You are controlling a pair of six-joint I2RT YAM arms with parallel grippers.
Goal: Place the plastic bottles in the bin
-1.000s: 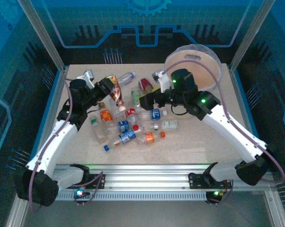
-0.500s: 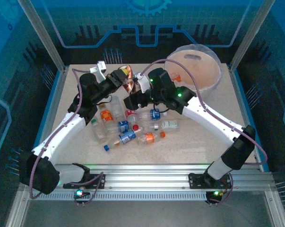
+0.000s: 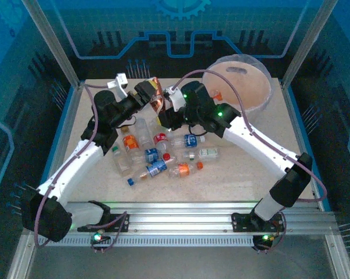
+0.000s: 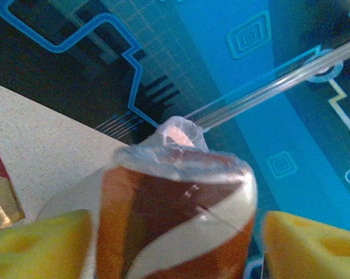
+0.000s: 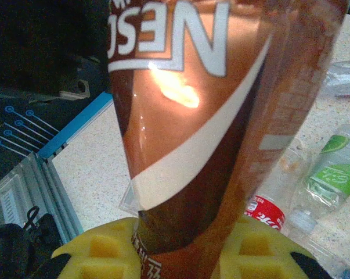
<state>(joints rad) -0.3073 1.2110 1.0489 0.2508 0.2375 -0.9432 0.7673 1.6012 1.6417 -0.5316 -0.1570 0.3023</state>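
Cool blue light overall, the top view soft, a white glare patch on the brown bottle (image 5: pixel 192 133)

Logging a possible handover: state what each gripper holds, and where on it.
Left gripper is opening around the brown-labelled plastic bottle at its label. Right gripper grips the bottle across the same label.

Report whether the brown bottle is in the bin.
Out: right gripper holds the bottle, left gripper opening around it, short of the bin.

Roughly a dozen bottles (image 3: pixel 157 168), one bin (image 3: pixel 268 93)
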